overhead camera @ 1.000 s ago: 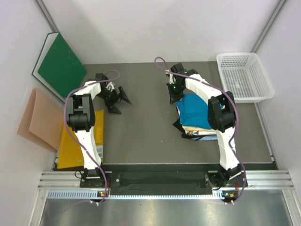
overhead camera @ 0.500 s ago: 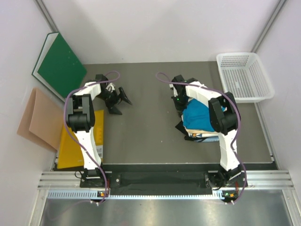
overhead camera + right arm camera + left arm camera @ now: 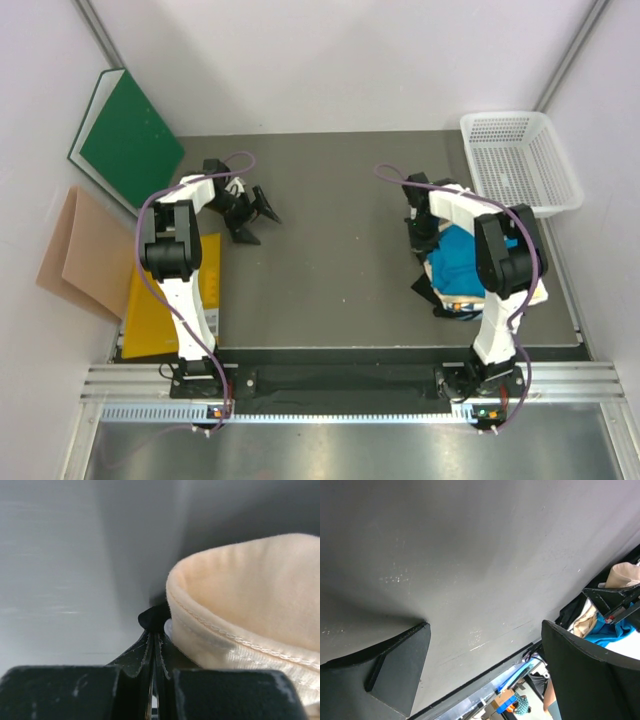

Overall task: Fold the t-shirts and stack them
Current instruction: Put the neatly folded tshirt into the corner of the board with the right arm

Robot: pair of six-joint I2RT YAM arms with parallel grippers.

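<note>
Several t-shirts [image 3: 460,258] piled, one basket [image 3: 520,165] near.
My right pincer [image 3: 154,630] is pressed together by them; left pincer [image 3: 485,625] spread.

I see a dark grey table [image 3: 330,290] boxed in by plain white walls [image 3: 320,60], evenly lit. A green board [image 3: 130,135] leans on the left wall; aluminium rails [image 3: 560,380] run along the near edge.
</note>
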